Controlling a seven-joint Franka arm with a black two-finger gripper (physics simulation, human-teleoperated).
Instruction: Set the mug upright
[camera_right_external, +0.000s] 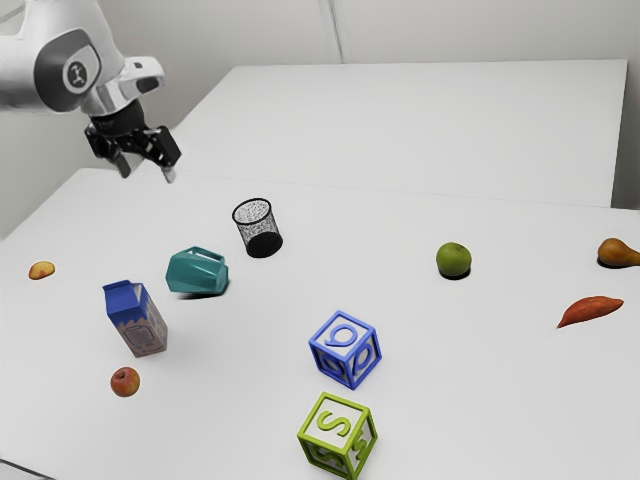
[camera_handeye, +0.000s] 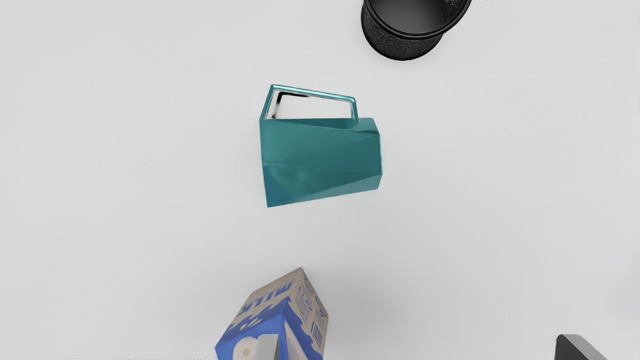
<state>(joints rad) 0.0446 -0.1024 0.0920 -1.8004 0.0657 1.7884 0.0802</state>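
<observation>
In the exterior view my gripper (camera_right_external: 147, 172) hangs high over the far left part of the table, well above the teal mug (camera_right_external: 197, 272). That mug lies on its side on the white tabletop. In the wrist view the same mug (camera_handeye: 320, 160) shows its faceted side and its angular handle, and nothing touches it. The fingertips of my gripper (camera_handeye: 417, 347) stand wide apart, with no object held between them.
A black mesh bin (camera_right_external: 258, 230) stands beside the mug, and a blue-topped milk carton (camera_right_external: 136, 318) stands on its other side. Farther off are a small apple (camera_right_external: 125, 382), a blue block (camera_right_external: 345, 349), a green block (camera_right_external: 338, 436), a green apple (camera_right_external: 453, 260) and a sweet potato (camera_right_external: 590, 311).
</observation>
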